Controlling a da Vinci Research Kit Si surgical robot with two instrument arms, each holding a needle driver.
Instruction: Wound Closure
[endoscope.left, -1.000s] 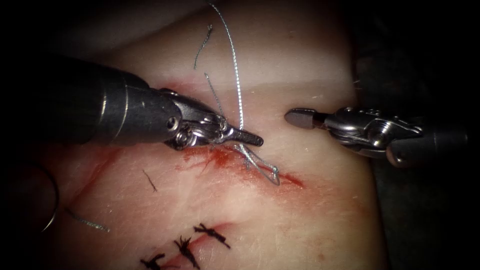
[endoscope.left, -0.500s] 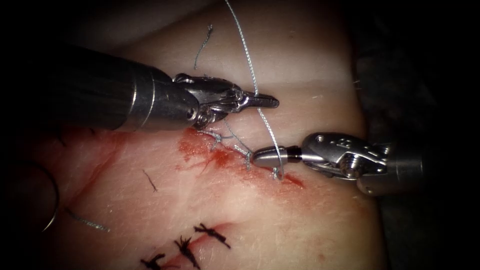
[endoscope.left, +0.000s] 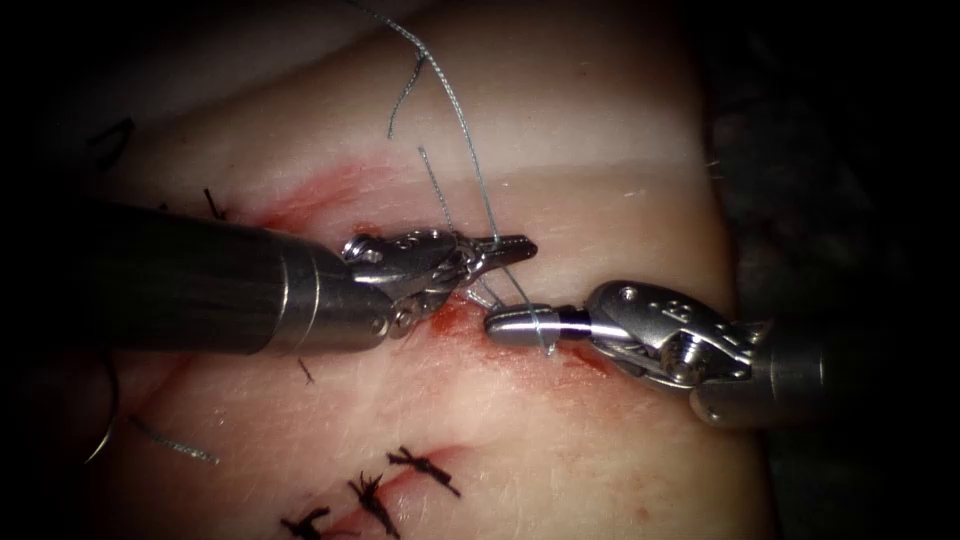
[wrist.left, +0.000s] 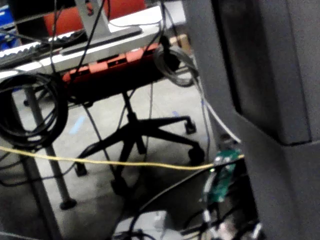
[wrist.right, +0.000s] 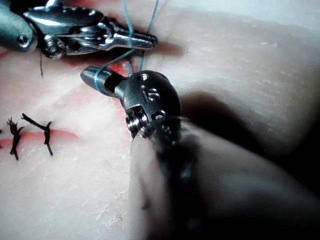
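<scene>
Your pork-belly tissue (endoscope.left: 560, 440) carries the cut (endoscope.left: 455, 318), ringed with red fluid (endoscope.left: 300, 205). Your left tool (endoscope.left: 500, 246) lies just above the cut, its jaws closed on the thread (endoscope.left: 455, 110), which rises up and away from the cut. Your right tool (endoscope.left: 505, 325) reaches in from the cut's right side, jaws closed, with the thread looped around them; you cannot tell whether they pinch anything. Dark finished stitches (endoscope.left: 425, 468) sit well below the cut. The curved needle (endoscope.left: 103, 415) lies free, far left of the cut.
</scene>
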